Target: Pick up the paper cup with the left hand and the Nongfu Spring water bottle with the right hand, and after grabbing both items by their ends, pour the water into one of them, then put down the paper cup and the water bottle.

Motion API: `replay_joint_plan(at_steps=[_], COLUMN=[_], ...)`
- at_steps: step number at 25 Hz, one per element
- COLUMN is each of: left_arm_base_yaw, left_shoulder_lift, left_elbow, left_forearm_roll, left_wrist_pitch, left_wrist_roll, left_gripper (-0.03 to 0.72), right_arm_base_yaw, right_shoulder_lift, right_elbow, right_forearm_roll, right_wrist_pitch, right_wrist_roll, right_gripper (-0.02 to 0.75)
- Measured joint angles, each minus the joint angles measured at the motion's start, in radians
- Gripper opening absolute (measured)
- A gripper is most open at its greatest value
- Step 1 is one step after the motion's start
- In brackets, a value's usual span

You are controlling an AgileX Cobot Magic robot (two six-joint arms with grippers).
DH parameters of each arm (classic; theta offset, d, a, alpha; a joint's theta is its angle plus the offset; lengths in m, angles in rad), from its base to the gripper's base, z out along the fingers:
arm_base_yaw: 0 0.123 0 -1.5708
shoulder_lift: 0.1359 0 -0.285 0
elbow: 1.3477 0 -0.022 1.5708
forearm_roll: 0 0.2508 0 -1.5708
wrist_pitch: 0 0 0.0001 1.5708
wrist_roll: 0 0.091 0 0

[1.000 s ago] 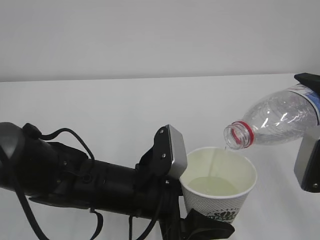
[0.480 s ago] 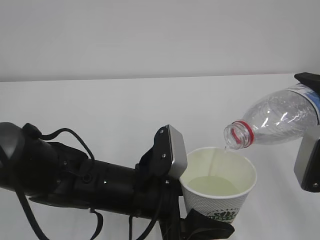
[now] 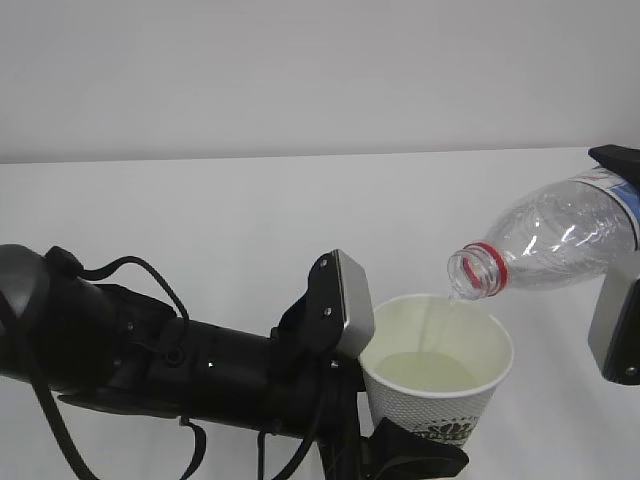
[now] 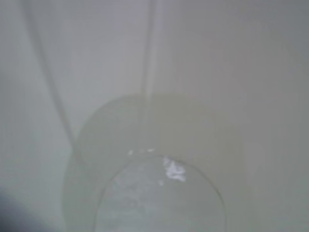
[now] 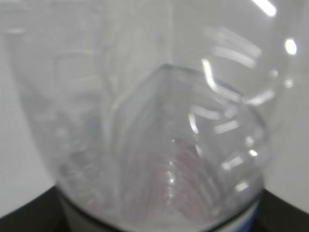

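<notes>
Paper cup [image 3: 437, 375]: upright, held low on its body by the left hand [image 3: 405, 455]; fingers pinching the cup near its base, mostly in view near the frame edge.
Nongfu Spring water bottle [image 3: 555, 235]: tipped mouth-down toward the cup, its rear end gripped by the right hand [image 3: 620, 300]; fingers closed on the bottle, largely out of frame.
Water [image 3: 420, 372]: thin stream falling from the bottle mouth into the cup; shallow pool at the bottom.
Desk [image 3: 200, 210]: white, below both hands.
Done: both items lifted, pour under way.
Left: finish pouring, right the bottle, set both down.
</notes>
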Motion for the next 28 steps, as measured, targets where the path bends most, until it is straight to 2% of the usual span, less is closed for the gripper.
replay_joint_plan(at_steps=[28], left_arm_base_yaw=[0.0], left_shoulder_lift=[0.0], left_elbow=[0.0], left_forearm_roll=[0.0], left_wrist_pitch=[0.0], left_wrist_roll=[0.0], left_gripper=[0.503], right_arm_base_yaw=[0.0], right_shoulder_lift=[0.0], right_elbow=[0.0], right_forearm_roll=[0.0], right_wrist_pitch=[0.0], right_wrist_roll=[-0.005], right_gripper=[0.465])
